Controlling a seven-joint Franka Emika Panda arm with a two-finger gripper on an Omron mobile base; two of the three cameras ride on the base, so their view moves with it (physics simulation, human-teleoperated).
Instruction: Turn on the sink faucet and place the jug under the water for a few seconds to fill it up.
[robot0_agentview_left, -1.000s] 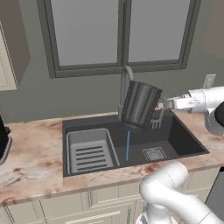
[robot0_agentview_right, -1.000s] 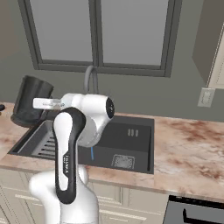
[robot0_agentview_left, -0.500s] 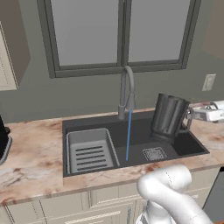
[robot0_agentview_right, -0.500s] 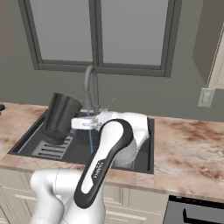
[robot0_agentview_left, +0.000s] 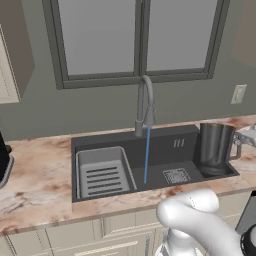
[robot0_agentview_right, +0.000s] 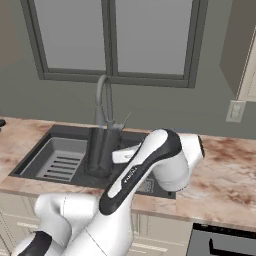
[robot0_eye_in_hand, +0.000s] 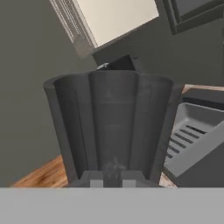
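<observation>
Tap (robot0_agentview_left: 145, 105) on, water (robot0_agentview_left: 146, 155) running. Hand (robot0_agentview_left: 239, 146) clamped on jug (robot0_agentview_left: 216, 148) handle, jug well right of stream. Still to do: fill it.

Window (robot0_agentview_left: 137, 40), marble counter (robot0_agentview_left: 37, 170), wall outlet (robot0_agentview_left: 239, 94), possibly a coffee machine (robot0_agentview_left: 4, 160)

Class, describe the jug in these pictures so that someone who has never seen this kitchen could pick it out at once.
Start at the window, then drop to the dark sink set in the marbled counter below it. The jug stands upright at the sink's right end, to the right of the faucet and its blue water. It is a dark grey ribbed cylinder held by its side handle.
</observation>
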